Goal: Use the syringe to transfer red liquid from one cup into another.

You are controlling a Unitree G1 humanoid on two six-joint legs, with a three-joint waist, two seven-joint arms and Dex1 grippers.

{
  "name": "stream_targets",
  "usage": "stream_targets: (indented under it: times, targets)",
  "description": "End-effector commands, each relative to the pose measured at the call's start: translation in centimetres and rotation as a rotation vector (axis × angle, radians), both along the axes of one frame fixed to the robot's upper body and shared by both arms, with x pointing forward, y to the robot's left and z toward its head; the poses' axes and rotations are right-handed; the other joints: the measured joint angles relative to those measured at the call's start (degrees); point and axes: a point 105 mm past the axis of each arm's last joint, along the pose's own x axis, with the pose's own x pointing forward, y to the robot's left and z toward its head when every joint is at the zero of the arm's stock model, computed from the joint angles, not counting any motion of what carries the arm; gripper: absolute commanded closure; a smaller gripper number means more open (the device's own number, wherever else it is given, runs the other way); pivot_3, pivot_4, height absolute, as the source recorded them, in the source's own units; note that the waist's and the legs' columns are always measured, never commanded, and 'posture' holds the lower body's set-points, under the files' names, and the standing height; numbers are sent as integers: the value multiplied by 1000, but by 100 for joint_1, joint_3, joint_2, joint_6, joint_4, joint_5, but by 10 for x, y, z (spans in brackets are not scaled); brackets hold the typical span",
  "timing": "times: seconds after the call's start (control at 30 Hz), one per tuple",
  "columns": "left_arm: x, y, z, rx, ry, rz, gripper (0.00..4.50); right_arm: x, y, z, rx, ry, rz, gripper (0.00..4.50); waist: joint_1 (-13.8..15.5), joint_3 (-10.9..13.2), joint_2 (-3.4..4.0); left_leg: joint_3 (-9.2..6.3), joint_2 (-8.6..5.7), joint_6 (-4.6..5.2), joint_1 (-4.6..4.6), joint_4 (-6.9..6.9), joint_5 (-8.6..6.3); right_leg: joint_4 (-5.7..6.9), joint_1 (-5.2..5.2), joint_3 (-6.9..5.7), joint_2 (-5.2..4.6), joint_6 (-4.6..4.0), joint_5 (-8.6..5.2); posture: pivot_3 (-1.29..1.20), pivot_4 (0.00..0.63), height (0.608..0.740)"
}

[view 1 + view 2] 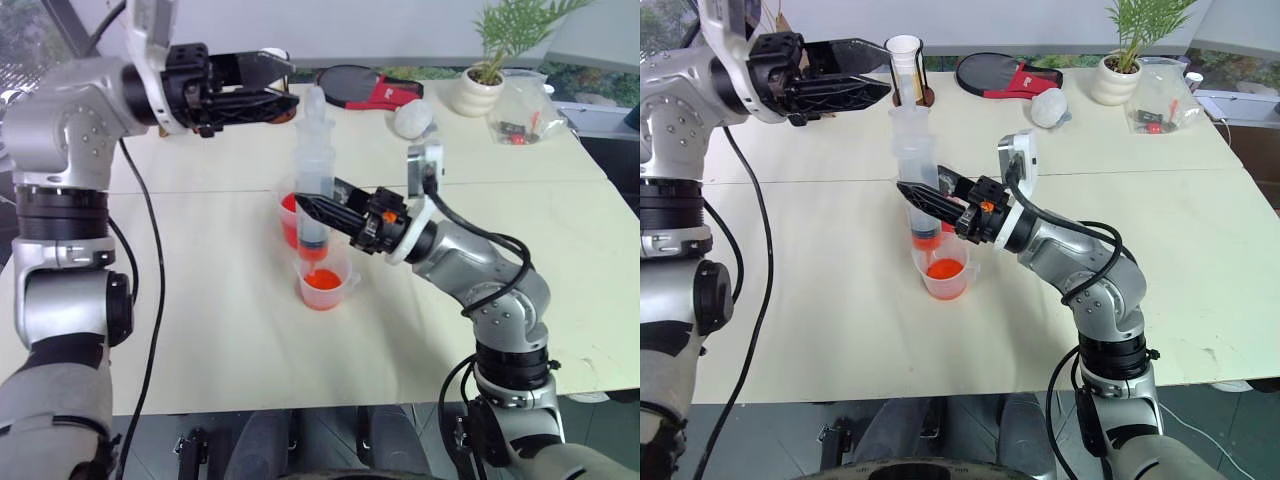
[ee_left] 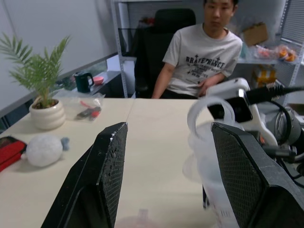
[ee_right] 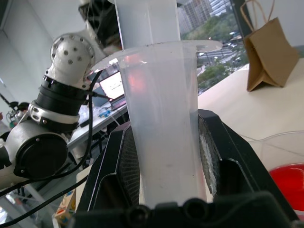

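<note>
Upright clear syringe point(image 1: 314, 190), tip seemingly in smaller beaker point(image 1: 324, 286); larger beaker point(image 1: 289, 215) behind.

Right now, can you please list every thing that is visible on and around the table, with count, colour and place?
syringe: 1, clear with red liquid low in the barrel, upright over the smaller beaker
smaller beaker: 1, clear, orange-red liquid inside, near table middle
larger beaker: 1, clear, red liquid inside, just behind the smaller one
tall white cup: 1, white, in dark holder, far side of table
paddle: 1, black and red, far edge
fluffy ball: 1, white, beside the paddle
potted plant: 1, green in white pot, far right
plastic bag: 1, clear, small red items inside, beside the plant
table: 1, cream
person: 1, white printed shirt, seated beyond the table
left gripper: open, raised near the plunger top
right gripper: shut on the syringe barrel
</note>
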Motion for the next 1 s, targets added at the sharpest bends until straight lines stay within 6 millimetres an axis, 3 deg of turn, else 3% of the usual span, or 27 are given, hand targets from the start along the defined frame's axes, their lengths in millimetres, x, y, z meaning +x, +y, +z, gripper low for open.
stream_targets:
  times: [0.03,0.1,0.17,0.33,0.53,1.0]
  targets:
    - [-5,-7,11,-8,-83,-11,1642,-5,0,6,10,-50,11,3139,0,0,0,-1,0,0,0,0,0,0,0,0,0,0,0,0,150,740]
    - [-3,-13,8,-6,-88,-19,1642,-6,1,5,3,-54,13,3139,-6,0,0,-1,0,0,0,0,0,0,0,0,0,0,0,0,150,740]
    - [-1,-17,8,-12,-95,-22,2187,-5,2,5,2,-57,13,3139,-2,0,0,-1,0,0,0,0,0,0,0,0,1,0,0,0,150,740]
    - [-2,-19,9,-25,-93,-45,4444,-5,0,3,-1,-59,6,3139,-6,0,0,0,0,0,0,0,0,0,0,0,0,0,0,0,150,740]
    - [-9,-22,2,-4,-63,-88,4444,-4,-2,3,-4,-61,-6,3139,-14,0,0,-1,1,0,0,0,0,0,-1,0,1,0,0,0,150,740]
    - [-13,-30,-37,37,41,-120,4444,7,-21,17,-21,-120,-57,3139,-3,0,0,-2,1,1,0,5,-1,-1,3,0,0,0,0,0,150,740]
